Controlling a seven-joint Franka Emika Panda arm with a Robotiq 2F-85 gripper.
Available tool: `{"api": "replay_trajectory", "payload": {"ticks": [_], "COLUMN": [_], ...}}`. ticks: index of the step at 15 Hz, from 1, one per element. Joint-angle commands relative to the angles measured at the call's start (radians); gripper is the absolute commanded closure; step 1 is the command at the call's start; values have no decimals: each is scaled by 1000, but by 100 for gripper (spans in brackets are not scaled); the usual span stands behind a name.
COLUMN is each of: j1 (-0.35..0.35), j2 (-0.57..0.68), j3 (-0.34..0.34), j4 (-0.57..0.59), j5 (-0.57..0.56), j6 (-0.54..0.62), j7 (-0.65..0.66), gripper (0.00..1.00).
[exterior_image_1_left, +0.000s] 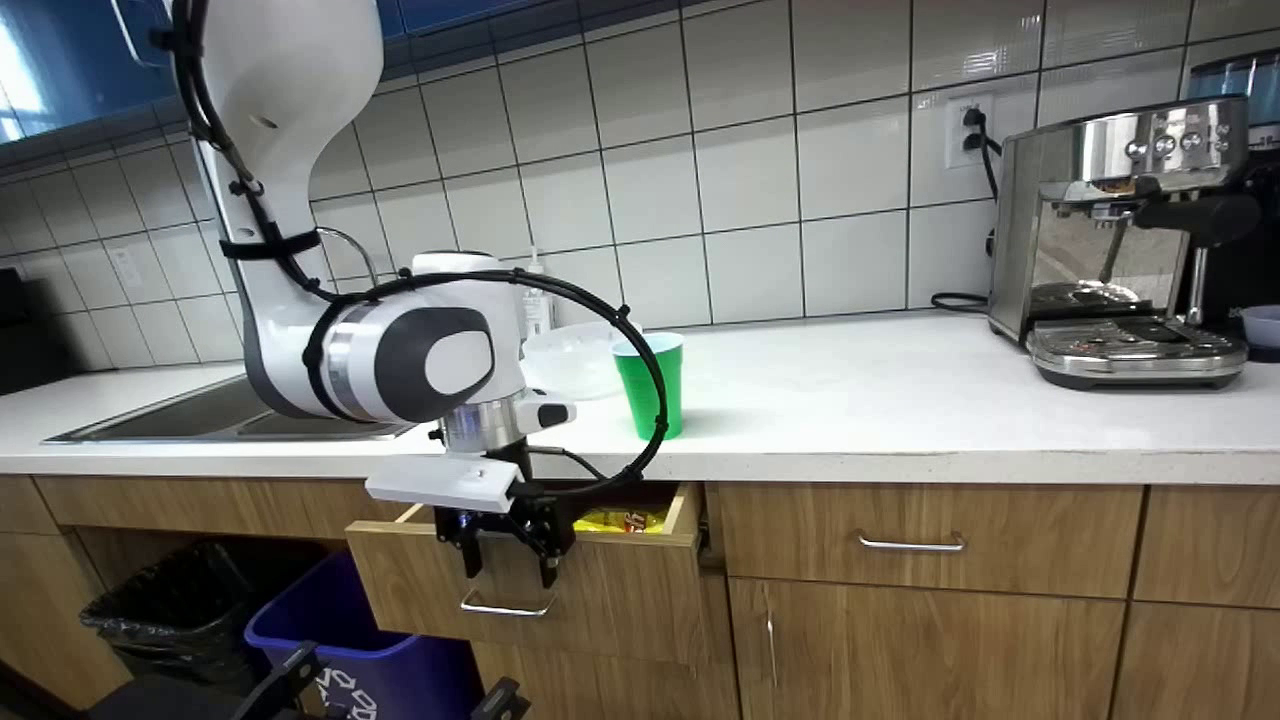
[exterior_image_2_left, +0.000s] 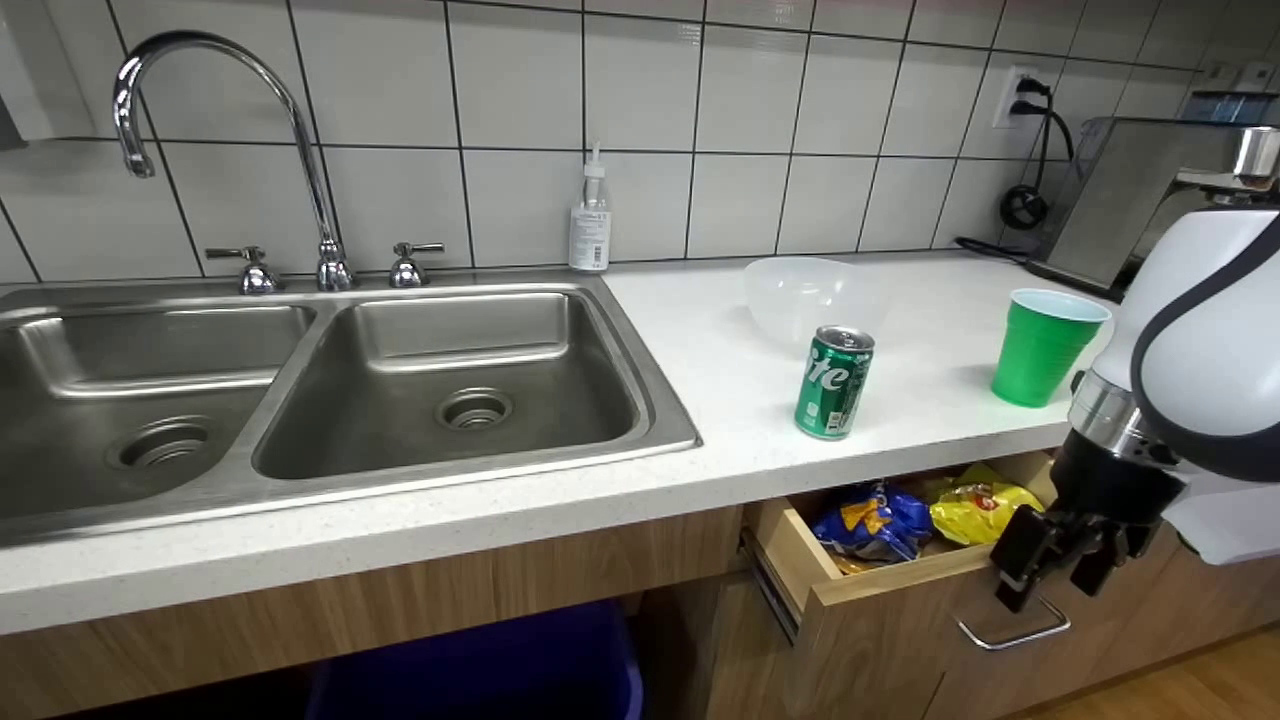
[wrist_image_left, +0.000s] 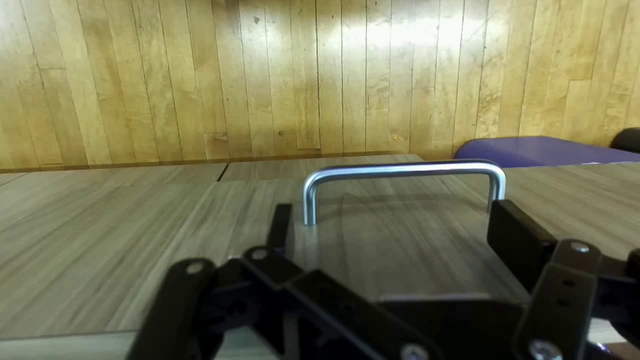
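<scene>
Drawer (exterior_image_2_left: 890, 630) partway out in exterior view 2, blue bag (exterior_image_2_left: 880, 525) & yellow bag (exterior_image_2_left: 985, 512) inside; that part's done, I'd judge. My fingers (wrist_image_left: 520, 245) are spread wide w/ nothing btwn, just above the handle (wrist_image_left: 400, 171). Grip on it: n/y done.

Exterior views share the drawer (exterior_image_1_left: 615, 600) — wrist view faces down.
</scene>
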Motion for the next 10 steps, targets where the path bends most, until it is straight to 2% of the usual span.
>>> {"api": "replay_trajectory", "payload": {"ticks": [1,6,10], "j1": [96,179,179], "j2": [16,44,63], "j3": [-86,-153,-144], "j4": [75,118,148], "j5": [-38,-47,-25], "j6": [-56,-42,-34], "j7": [0,21,32], "gripper": [0,0,0]}}
